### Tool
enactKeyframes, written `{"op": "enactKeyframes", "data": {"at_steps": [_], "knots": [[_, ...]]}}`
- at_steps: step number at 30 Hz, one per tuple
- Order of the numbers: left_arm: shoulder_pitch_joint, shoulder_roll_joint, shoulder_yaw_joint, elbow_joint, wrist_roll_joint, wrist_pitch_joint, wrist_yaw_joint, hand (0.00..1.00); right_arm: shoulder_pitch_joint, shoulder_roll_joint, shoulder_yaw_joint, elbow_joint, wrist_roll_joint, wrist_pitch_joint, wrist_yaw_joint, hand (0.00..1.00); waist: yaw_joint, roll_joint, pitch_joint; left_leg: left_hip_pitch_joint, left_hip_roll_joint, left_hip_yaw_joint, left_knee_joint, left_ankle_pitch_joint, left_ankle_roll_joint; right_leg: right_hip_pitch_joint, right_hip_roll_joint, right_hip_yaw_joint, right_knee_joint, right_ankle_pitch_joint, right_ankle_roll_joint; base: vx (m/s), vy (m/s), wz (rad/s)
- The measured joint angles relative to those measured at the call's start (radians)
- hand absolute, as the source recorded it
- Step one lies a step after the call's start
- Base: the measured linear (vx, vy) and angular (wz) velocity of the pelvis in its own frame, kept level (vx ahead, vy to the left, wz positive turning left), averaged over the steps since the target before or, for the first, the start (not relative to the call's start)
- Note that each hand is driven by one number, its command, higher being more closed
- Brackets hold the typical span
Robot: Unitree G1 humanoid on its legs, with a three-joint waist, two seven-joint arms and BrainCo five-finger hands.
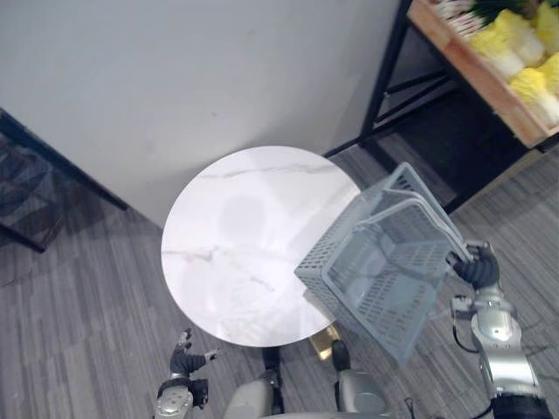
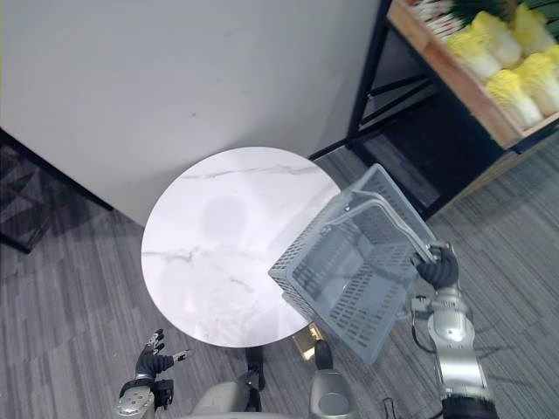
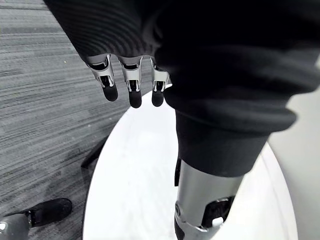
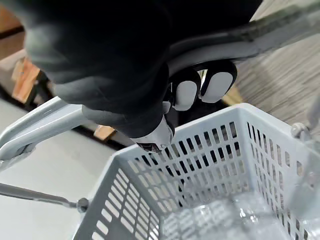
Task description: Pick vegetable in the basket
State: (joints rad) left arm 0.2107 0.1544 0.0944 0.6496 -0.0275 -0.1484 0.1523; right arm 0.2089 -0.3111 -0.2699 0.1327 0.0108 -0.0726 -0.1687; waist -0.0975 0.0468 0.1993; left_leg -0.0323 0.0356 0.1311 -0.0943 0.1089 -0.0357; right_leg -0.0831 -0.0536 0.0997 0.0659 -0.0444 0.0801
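A grey slotted plastic basket (image 1: pixel 384 272) hangs tilted in the air over the right edge of the round white marble table (image 1: pixel 236 253). My right hand (image 1: pixel 476 266) is shut on the basket's handle (image 4: pixel 45 122) at the right; its curled fingers (image 4: pixel 200 87) wrap the grey bar. The basket looks to have nothing in it. Yellow-green cabbages (image 1: pixel 515 48) lie on a wooden shelf (image 1: pixel 476 78) at the upper right, far from both hands. My left hand (image 1: pixel 185 358) hangs low by the table's front edge, fingers (image 3: pixel 131 87) straight and holding nothing.
The wooden shelf sits in a black metal rack (image 1: pixel 389 78) right of the table. A white wall (image 1: pixel 192 78) stands behind the table. A dark frame (image 1: pixel 35 188) is at the far left. Grey carpet (image 1: pixel 79 323) surrounds the table.
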Motion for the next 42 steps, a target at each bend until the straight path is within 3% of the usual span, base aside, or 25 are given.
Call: {"op": "enactKeyframes", "data": {"at_steps": [5, 8, 10, 12, 13, 15, 16, 17, 19, 20, 21, 22, 23, 24, 25, 26, 29, 31, 32, 34, 35, 39, 42], "knots": [[0.017, -0.001, 0.012, -0.086, -0.001, 0.012, -0.002, 0.0, 0.074, 0.124, -0.009, 0.002, 0.059, 0.003, 0.014, 1.0, 0.005, -0.012, 0.0, 0.06, 0.007, 0.07, 0.0, -0.012, 0.001, 0.024, 0.008, 0.055, 0.021, 0.003, 0.002, -0.01, -0.003, -0.33], [0.035, -0.003, 0.036, -0.147, -0.002, 0.012, 0.0, 0.0, 0.076, 0.187, -0.006, 0.002, 0.079, 0.004, 0.018, 1.0, 0.033, -0.044, -0.004, 0.059, 0.021, 0.133, 0.023, -0.031, -0.001, -0.014, 0.019, 0.095, 0.056, 0.001, 0.007, -0.08, -0.02, -0.56], [0.032, -0.003, 0.035, -0.179, -0.002, 0.013, 0.0, 0.0, 0.077, 0.2, -0.007, 0.002, 0.096, 0.005, 0.014, 1.0, 0.034, -0.07, -0.003, -0.005, 0.033, 0.152, 0.115, -0.053, 0.021, -0.041, 0.002, 0.071, 0.069, -0.001, 0.011, -0.1, -0.035, -0.19], [0.023, -0.008, 0.038, -0.195, -0.003, 0.012, 0.001, 0.0, 0.083, 0.205, -0.009, 0.0, 0.099, 0.005, 0.001, 1.0, 0.048, -0.065, 0.0, -0.07, 0.079, 0.161, 0.183, -0.081, 0.047, -0.11, -0.004, -0.006, 0.252, -0.039, -0.034, -0.09, -0.042, -0.1], [0.02, -0.01, 0.038, -0.201, -0.003, 0.013, 0.001, 0.0, 0.105, 0.212, -0.01, 0.0, 0.099, 0.005, -0.006, 1.0, 0.06, -0.067, 0.0, -0.078, 0.095, 0.151, 0.211, -0.088, 0.046, -0.131, -0.018, -0.034, 0.442, -0.093, -0.05, -0.06, -0.111, 0.14], [0.028, -0.015, 0.037, -0.221, -0.005, 0.014, 0.001, 0.0, 0.133, 0.216, -0.013, 0.0, 0.098, 0.004, -0.006, 1.0, 0.064, -0.071, -0.002, -0.107, 0.096, 0.122, 0.248, -0.088, 0.045, -0.096, -0.073, -0.038, 0.642, -0.152, -0.03, -0.06, -0.17, 0.34], [0.031, -0.018, 0.039, -0.23, -0.008, 0.013, 0.002, 0.0, 0.138, 0.216, -0.013, 0.001, 0.097, 0.004, -0.007, 1.0, 0.066, -0.088, -0.012, -0.141, 0.096, 0.108, 0.279, -0.075, 0.027, -0.058, -0.111, -0.024, 0.704, -0.154, -0.029, -0.14, -0.237, 0.25], [0.032, -0.028, 0.043, -0.231, -0.011, 0.013, 0.004, 0.0, 0.14, 0.216, -0.014, 0.003, 0.096, 0.004, -0.01, 1.0, 0.085, -0.093, -0.016, -0.18, 0.103, 0.107, 0.307, -0.061, 0.008, -0.014, -0.131, -0.012, 0.659, -0.178, 0.0, -0.24, -0.295, 0.1], [0.033, -0.053, 0.049, -0.23, -0.012, 0.014, 0.004, 0.0, 0.122, 0.209, -0.017, 0.008, 0.096, 0.005, -0.026, 1.0, 0.111, -0.064, -0.013, -0.222, 0.137, 0.126, 0.312, -0.02, -0.005, -0.006, -0.092, -0.045, 0.566, -0.232, 0.03, -0.23, -0.23, -0.12], [0.053, -0.073, 0.04, -0.245, -0.023, 0.014, 0.005, 0.0, 0.115, 0.206, -0.016, 0.008, 0.097, 0.005, -0.032, 1.0, 0.128, -0.038, -0.018, -0.258, 0.182, 0.139, 0.308, 0.032, -0.005, 0.0, -0.06, -0.091, 0.487, -0.283, 0.015, -0.3, -0.29, -0.15], [0.066, -0.074, 0.026, -0.255, -0.034, 0.013, 0.005, 0.0, 0.105, 0.202, -0.017, 0.008, 0.099, 0.005, -0.033, 1.0, 0.14, -0.025, -0.023, -0.284, 0.208, 0.138, 0.296, 0.067, -0.027, -0.015, -0.039, -0.117, 0.464, -0.31, -0.001, -0.37, -0.356, -0.09], [0.07, -0.076, 0.022, -0.256, -0.044, 0.013, 0.005, 0.0, 0.098, 0.199, -0.017, 0.008, 0.098, 0.005, -0.036, 1.0, 0.141, -0.019, -0.022, -0.293, 0.217, 0.129, 0.266, 0.106, -0.042, -0.022, -0.025, -0.133, 0.451, -0.322, -0.015, -0.37, -0.312, 0.24], [0.064, -0.088, 0.02, -0.25, -0.053, 0.016, 0.006, 0.0, 0.083, 0.19, -0.026, 0.013, 0.099, 0.004, -0.047, 1.0, 0.128, -0.011, -0.008, -0.299, 0.224, 0.113, 0.183, 0.185, -0.073, -0.037, -0.019, -0.183, 0.434, -0.325, -0.042, -0.36, -0.255, 0.68], [0.062, -0.097, 0.019, -0.251, -0.056, 0.018, 0.005, 0.0, 0.07, 0.194, -0.045, 0.026, 0.099, 0.005, -0.054, 1.0, 0.11, -0.011, -0.006, -0.298, 0.218, 0.123, 0.251, 0.113, -0.08, -0.044, -0.018, -0.216, 0.439, -0.309, -0.073, -0.32, -0.235, 0.77], [0.068, -0.099, 0.019, -0.252, -0.056, 0.018, 0.005, 0.0, 0.073, 0.197, -0.049, 0.026, 0.1, 0.005, -0.06, 1.0, 0.109, -0.014, -0.004, -0.294, 0.213, 0.12, 0.306, 0.056, -0.065, -0.046, -0.019, -0.225, 0.439, -0.303, -0.082, -0.3, -0.23, 0.62], [0.07, -0.099, 0.019, -0.254, -0.055, 0.018, 0.005, 0.0, 0.083, 0.199, -0.048, 0.025, 0.107, 0.005, -0.068, 1.0, 0.111, -0.023, 0.001, -0.278, 0.209, 0.118, 0.44, -0.059, -0.046, -0.048, -0.025, -0.233, 0.437, -0.288, -0.103, -0.24, -0.182, 0.24], [0.092, -0.102, 0.024, -0.265, -0.055, 0.018, 0.003, 0.0, 0.089, 0.211, -0.036, 0.003, 0.115, 0.005, -0.068, 1.0, 0.113, -0.023, 0.002, -0.23, 0.21, 0.088, 0.623, -0.207, -0.035, -0.071, -0.015, -0.213, 0.436, -0.256, -0.113, -0.23, -0.095, -0.1], [0.106, -0.105, 0.027, -0.268, -0.056, 0.018, 0.003, 0.0, 0.088, 0.217, -0.028, -0.001, 0.115, 0.005, -0.067, 1.0, 0.113, -0.022, 0.001, -0.187, 0.211, 0.065, 0.679, -0.272, -0.039, -0.084, 0.002, -0.188, 0.435, -0.241, -0.111, -0.21, 0.012, -0.46], [0.121, -0.11, 0.026, -0.271, -0.062, 0.019, 0.003, 0.0, 0.081, 0.228, -0.028, -0.002, 0.117, 0.005, -0.069, 1.0, 0.107, -0.02, 0.0, -0.119, 0.208, 0.06, 0.662, -0.338, -0.029, -0.102, 0.02, -0.172, 0.435, -0.225, -0.11, -0.21, 0.062, -0.42], [0.114, -0.123, 0.026, -0.274, -0.062, 0.02, 0.002, 0.0, 0.09, 0.229, -0.036, -0.003, 0.126, 0.005, -0.071, 1.0, 0.091, -0.012, -0.009, -0.054, 0.19, 0.078, 0.506, -0.384, -0.031, -0.139, 0.027, -0.173, 0.436, -0.215, -0.097, -0.19, 0.1, -0.12], [0.104, -0.119, 0.022, -0.278, -0.061, 0.022, 0.002, 0.0, 0.093, 0.243, -0.039, -0.002, 0.133, 0.005, -0.071, 1.0, 0.079, -0.022, -0.011, -0.04, 0.182, 0.096, 0.434, -0.377, -0.078, -0.155, 0.018, -0.168, 0.434, -0.205, -0.084, -0.18, 0.101, -0.02], [0.101, -0.119, 0.005, -0.278, -0.059, 0.024, 0.003, 0.0, 0.127, 0.275, -0.047, -0.002, 0.135, 0.006, -0.072, 1.0, 0.068, -0.035, -0.013, -0.034, 0.16, 0.13, 0.417, -0.355, -0.073, -0.155, 0.016, -0.135, 0.386, -0.152, -0.055, -0.07, 0.102, -0.27], [0.088, -0.116, 0.005, -0.278, -0.06, 0.025, 0.014, 0.0, 0.129, 0.283, -0.046, -0.002, 0.135, 0.012, -0.08, 1.0, 0.059, -0.037, -0.012, -0.011, 0.161, 0.218, 0.433, -0.362, -0.062, -0.177, 0.039, -0.055, 0.367, -0.116, -0.035, -0.01, 0.099, -0.75]]}}
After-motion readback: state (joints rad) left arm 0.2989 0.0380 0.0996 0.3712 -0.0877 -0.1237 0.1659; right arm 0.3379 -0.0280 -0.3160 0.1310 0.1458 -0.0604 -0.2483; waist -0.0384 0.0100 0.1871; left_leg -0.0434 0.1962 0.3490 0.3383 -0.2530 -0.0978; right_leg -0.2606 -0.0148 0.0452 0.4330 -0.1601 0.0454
